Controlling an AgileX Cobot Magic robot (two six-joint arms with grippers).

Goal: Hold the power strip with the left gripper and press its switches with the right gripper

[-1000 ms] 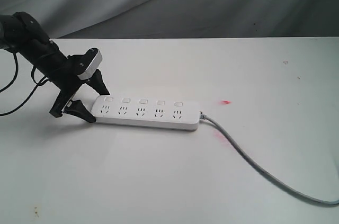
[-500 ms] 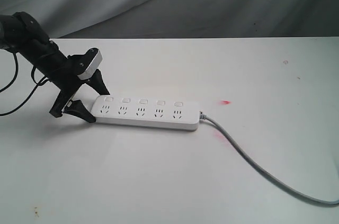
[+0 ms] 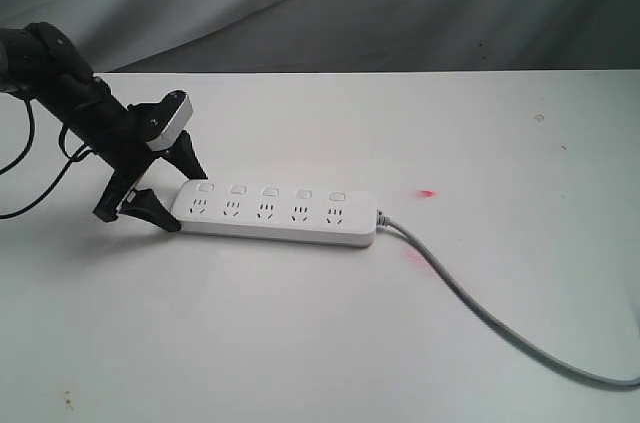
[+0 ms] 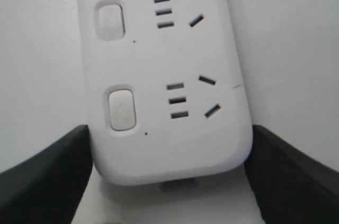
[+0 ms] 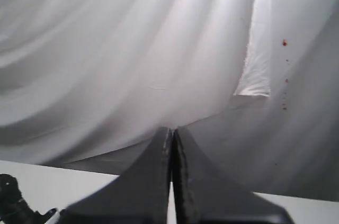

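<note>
One power strip (image 3: 275,215), five switches (image 3: 270,190)

Cord (image 3: 500,328) exits exterior view's right edge; power strip (image 4: 164,75) cropped in left wrist view.

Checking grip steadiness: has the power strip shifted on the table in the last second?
No. The power strip lies where it was relative to the red mark, left gripper clamping its end.

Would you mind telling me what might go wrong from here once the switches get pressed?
The left pincer holds the power strip only at its rounded end, so pressing the far switches might pivot it free. The grey cord trails off across the table, clear of both pincers.
</note>
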